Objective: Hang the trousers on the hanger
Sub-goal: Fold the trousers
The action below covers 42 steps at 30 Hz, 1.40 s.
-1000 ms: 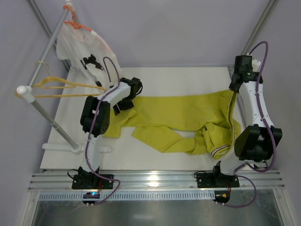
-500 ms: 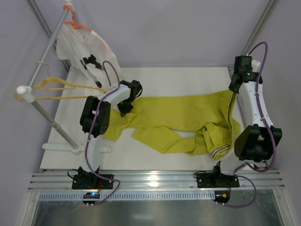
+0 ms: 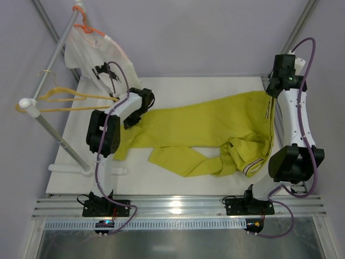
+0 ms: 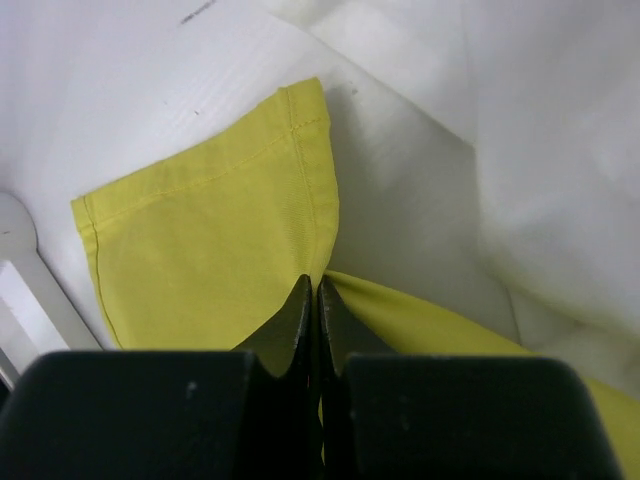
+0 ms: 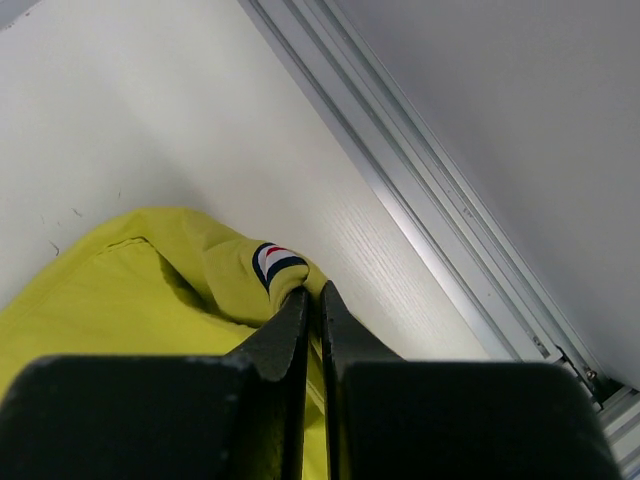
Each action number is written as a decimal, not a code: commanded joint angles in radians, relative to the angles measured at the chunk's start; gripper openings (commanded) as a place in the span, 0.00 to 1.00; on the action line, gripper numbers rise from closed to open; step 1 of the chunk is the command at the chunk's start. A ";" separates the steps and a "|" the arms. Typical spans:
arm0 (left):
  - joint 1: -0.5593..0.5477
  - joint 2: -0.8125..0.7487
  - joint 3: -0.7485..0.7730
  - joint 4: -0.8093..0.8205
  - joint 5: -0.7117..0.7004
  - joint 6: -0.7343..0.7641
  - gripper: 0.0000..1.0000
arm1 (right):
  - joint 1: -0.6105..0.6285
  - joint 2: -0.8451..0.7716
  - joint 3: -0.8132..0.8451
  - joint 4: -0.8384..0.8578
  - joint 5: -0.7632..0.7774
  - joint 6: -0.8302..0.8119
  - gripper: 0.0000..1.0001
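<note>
The yellow-green trousers lie stretched across the white table, with one leg folded toward the front. My left gripper is shut on a leg end at the cloth's left side; in the left wrist view its fingertips pinch the hemmed cloth. My right gripper is shut on the waist end at the far right, gripping beside a small striped tab, and that end is raised. The thin yellow hanger hangs empty on the rail at the left, close behind my left gripper.
A white T-shirt with black print hangs on an orange hanger at the back left. The clothes rack's pole slants along the table's left edge. An aluminium frame rail borders the table's right side.
My left gripper has shut on the leg end and drawn it left toward the hanger. My right gripper has moved back and up with the waist end, pulling the trousers straighter.
</note>
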 commanded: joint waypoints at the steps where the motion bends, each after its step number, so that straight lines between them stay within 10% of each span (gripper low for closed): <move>1: 0.036 -0.048 0.043 -0.025 -0.103 -0.031 0.00 | 0.001 0.017 0.048 0.082 0.019 0.009 0.04; 14: 0.130 -0.014 0.117 -0.075 -0.099 -0.039 0.01 | -0.005 0.260 0.264 0.070 0.232 0.009 0.04; 21: 0.145 -0.014 0.130 -0.065 -0.093 -0.001 0.25 | -0.016 0.227 0.199 0.102 0.205 0.014 0.04; 23: 0.147 -0.020 0.130 -0.068 -0.093 0.001 0.23 | -0.017 0.222 0.183 0.104 0.217 0.009 0.04; 25: 0.147 -0.026 0.127 -0.065 -0.094 0.002 0.00 | -0.019 0.225 0.175 0.105 0.219 0.006 0.04; 42: 0.168 0.101 0.327 -0.186 -0.255 -0.031 0.00 | -0.030 0.251 0.131 0.363 0.183 -0.029 0.04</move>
